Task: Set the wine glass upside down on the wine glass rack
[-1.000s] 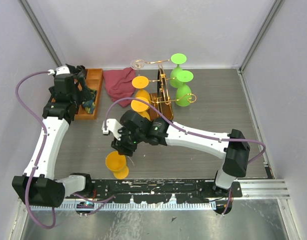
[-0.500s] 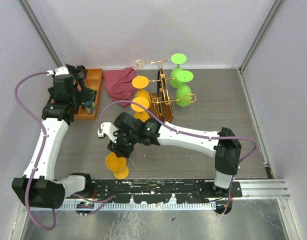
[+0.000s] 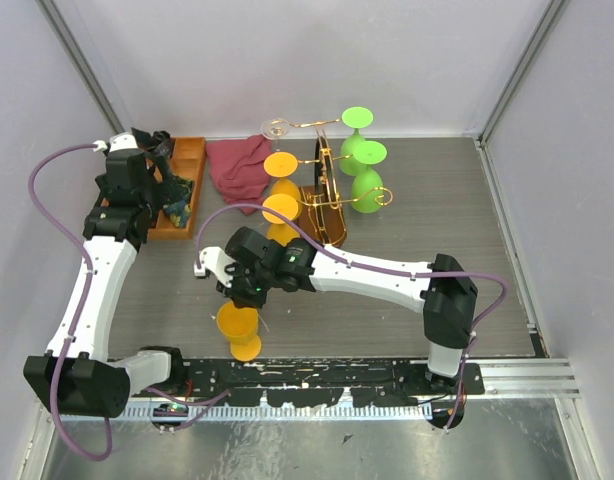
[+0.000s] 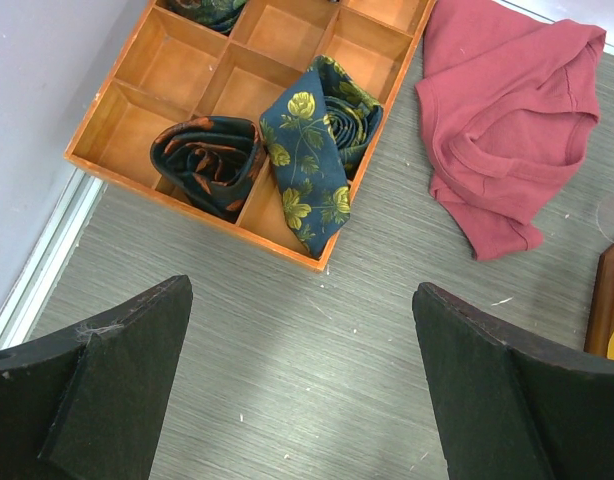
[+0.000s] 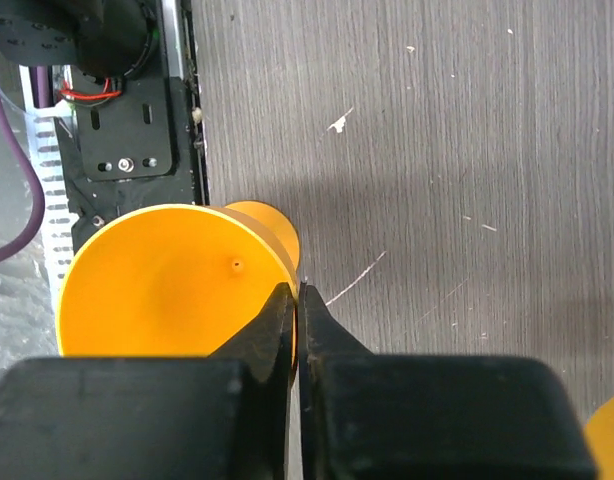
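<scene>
An orange wine glass [image 3: 237, 325] stands upright near the table's front edge; in the right wrist view its open bowl [image 5: 167, 280] faces up. My right gripper [image 3: 249, 298] [image 5: 298, 290] is shut on the bowl's rim, one finger inside and one outside. The wine glass rack [image 3: 327, 190], gold wire on a dark wooden base, stands at the back centre, well beyond the glass. My left gripper [image 3: 159, 160] [image 4: 299, 290] hangs open over the tray of ties at the back left, holding nothing.
Two orange glasses [image 3: 280, 208] and two green glasses [image 3: 367, 152] are at the rack, with a clear glass [image 3: 276, 128] behind. A red cloth [image 3: 237, 165] [image 4: 507, 130] lies next to a wooden divided tray [image 3: 197, 150] [image 4: 177, 75] holding rolled ties.
My right gripper moved a little left and down over the orange glass, then its jaws shut on the rim. The left arm has not moved.
</scene>
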{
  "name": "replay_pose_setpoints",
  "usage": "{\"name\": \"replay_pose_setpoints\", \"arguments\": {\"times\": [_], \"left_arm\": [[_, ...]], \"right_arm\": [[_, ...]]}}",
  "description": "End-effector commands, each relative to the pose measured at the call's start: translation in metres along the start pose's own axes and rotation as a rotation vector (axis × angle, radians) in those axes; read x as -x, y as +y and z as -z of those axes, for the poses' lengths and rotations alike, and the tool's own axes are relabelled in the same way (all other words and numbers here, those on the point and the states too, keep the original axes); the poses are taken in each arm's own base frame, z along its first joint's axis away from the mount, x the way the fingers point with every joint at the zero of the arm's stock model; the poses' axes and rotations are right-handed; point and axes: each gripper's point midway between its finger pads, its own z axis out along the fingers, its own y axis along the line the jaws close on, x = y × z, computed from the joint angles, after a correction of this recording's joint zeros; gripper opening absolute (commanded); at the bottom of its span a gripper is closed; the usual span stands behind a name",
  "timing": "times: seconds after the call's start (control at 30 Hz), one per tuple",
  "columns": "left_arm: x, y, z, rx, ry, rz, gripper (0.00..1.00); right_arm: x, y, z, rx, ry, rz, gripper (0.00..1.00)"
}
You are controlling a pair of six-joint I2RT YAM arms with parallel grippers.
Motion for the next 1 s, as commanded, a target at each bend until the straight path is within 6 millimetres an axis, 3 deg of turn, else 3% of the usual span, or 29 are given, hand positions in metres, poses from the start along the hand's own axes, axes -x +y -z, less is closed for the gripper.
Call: {"name": "replay_pose_setpoints", "arguments": {"times": [0.0,0.13,0.27,0.5,0.63,0.77,0.97], "left_arm": [[0.003,0.002,0.005,-0.006,-0.01,0.004,0.98],[0.008,0.0,0.007,-0.012,-0.015,0.024,0.98],[0.018,0.0,0.013,-0.008,-0.02,0.081,0.98],[0.044,0.01,0.028,0.071,-0.046,0.192,0.98],[0.057,0.013,0.041,0.092,-0.066,0.266,0.98],[0.062,0.008,0.055,0.067,-0.059,0.383,0.98],[0.054,-0.011,0.073,-0.031,-0.001,0.582,0.98]], "right_arm": [[0.026,-0.003,0.009,-0.031,-0.059,0.011,0.01],[0.033,-0.013,0.019,-0.097,-0.079,0.012,0.01],[0.053,-0.029,0.047,-0.222,-0.166,0.018,0.01],[0.115,-0.067,0.135,-0.529,-0.45,0.063,0.01],[0.138,-0.09,0.187,-0.72,-0.622,0.067,0.01],[0.151,-0.102,0.222,-0.822,-0.788,0.061,0.01],[0.152,-0.13,0.245,-0.955,-0.946,0.04,0.01]]}}
